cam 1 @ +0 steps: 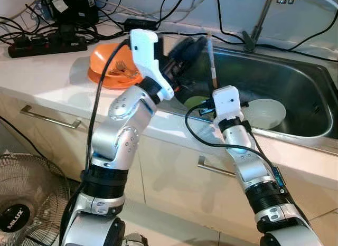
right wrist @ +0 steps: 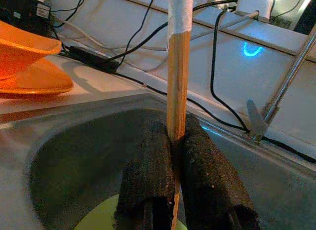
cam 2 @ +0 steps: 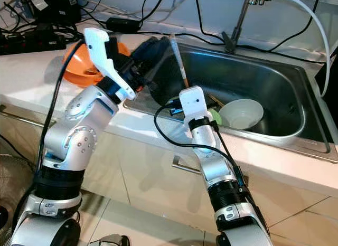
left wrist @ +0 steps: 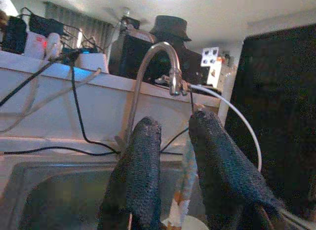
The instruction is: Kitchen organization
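My right gripper [right wrist: 174,131] is shut on a wooden stick [right wrist: 177,82] with a white-wrapped top and holds it upright over the left part of the steel sink [cam 1: 301,82]. The stick [cam 1: 211,58] rises above the right wrist. My left gripper [left wrist: 173,124] reaches over the sink's left rim, fingers apart, close beside the stick [left wrist: 185,185], which shows in the gap between them. A white bowl [cam 1: 266,113] and a green dish [cam 1: 194,102] lie in the sink. An orange bowl on an orange plate [cam 1: 108,66] stands on the counter left of the sink.
A faucet [cam 1: 259,21] rises behind the sink, with a hose [cam 2: 311,24] to the right. Cables and a power strip [cam 1: 47,45] lie along the back of the counter. Drawer handles [cam 1: 50,117] run below the counter edge. A fan [cam 1: 21,204] stands on the floor at the left.
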### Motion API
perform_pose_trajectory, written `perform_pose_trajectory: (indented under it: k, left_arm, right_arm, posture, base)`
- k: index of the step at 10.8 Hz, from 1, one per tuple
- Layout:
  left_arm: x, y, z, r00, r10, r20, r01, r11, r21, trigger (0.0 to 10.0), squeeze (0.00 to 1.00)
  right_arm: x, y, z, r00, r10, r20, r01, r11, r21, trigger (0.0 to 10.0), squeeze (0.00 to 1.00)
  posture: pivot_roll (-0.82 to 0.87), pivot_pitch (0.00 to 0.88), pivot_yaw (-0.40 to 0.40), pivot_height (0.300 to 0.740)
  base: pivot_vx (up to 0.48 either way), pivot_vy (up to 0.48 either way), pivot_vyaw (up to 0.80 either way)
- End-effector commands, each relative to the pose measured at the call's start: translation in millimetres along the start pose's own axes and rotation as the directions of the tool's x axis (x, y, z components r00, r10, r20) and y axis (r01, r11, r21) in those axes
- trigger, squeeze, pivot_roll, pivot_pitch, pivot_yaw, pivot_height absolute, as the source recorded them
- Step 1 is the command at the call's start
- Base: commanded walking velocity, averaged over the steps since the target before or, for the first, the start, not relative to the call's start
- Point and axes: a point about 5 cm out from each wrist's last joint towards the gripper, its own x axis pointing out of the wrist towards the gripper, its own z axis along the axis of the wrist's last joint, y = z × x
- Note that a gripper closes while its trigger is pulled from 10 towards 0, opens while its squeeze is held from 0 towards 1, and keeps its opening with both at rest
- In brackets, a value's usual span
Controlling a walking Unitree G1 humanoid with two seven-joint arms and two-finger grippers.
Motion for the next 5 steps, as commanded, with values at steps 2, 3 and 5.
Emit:
perform_pose_trajectory:
  k: [2, 3, 5]
  left_arm:
    - [0.8, 2.7, 12, 0.998, 0.018, 0.055, -0.017, 1.000, -0.024, 10.0, 1.00]
    - [-1.6, 8.0, 15, 0.997, 0.048, 0.067, -0.046, 0.998, -0.032, 10.0, 1.00]
    - [-13.1, 27.3, -7, 0.983, 0.180, -0.038, -0.177, 0.982, 0.070, 10.0, 0.00]
  right_arm:
    - [3.4, -6.0, 0, 1.000, -0.023, -0.001, 0.023, 1.000, -0.002, 0.0, 0.00]
    - [4.0, -8.1, -1, 0.999, -0.040, -0.017, 0.041, 0.999, 0.021, 0.0, 0.00]
    - [10.5, -19.3, -5, 0.991, -0.097, -0.088, 0.102, 0.993, 0.060, 10.0, 0.00]
  posture:
    - [0.08, 0.013, -0.022, 0.740]
    - [0.08, 0.017, -0.023, 0.740]
    - [0.08, 0.022, -0.027, 0.740]
  base:
    - [0.000, 0.000, 0.00]
    - [0.000, 0.000, 0.00]
    - [0.000, 0.000, 0.00]
